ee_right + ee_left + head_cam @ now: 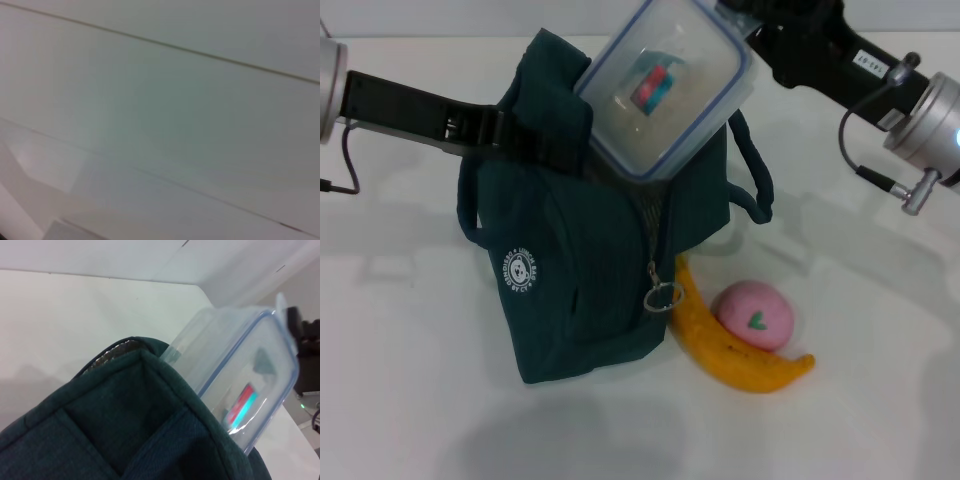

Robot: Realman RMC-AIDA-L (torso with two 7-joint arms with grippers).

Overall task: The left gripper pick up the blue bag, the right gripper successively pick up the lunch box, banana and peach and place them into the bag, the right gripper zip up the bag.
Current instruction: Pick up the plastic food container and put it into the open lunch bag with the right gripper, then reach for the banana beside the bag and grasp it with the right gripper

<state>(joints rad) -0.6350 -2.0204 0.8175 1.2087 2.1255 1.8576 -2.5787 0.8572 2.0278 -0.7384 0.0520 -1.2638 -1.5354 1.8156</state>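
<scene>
Head view: white table bears blue bag; banana, peach beside.

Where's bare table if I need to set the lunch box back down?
Bare table lies left of and in front of the blue bag, and right of the peach. It is crowded where the banana touches both bag and peach.

The lunch box hides the right gripper's fingertips and the bag's opening.

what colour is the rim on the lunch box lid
Blue, running around the clear rectangular plastic lunch box; clearest in the head view.
</scene>
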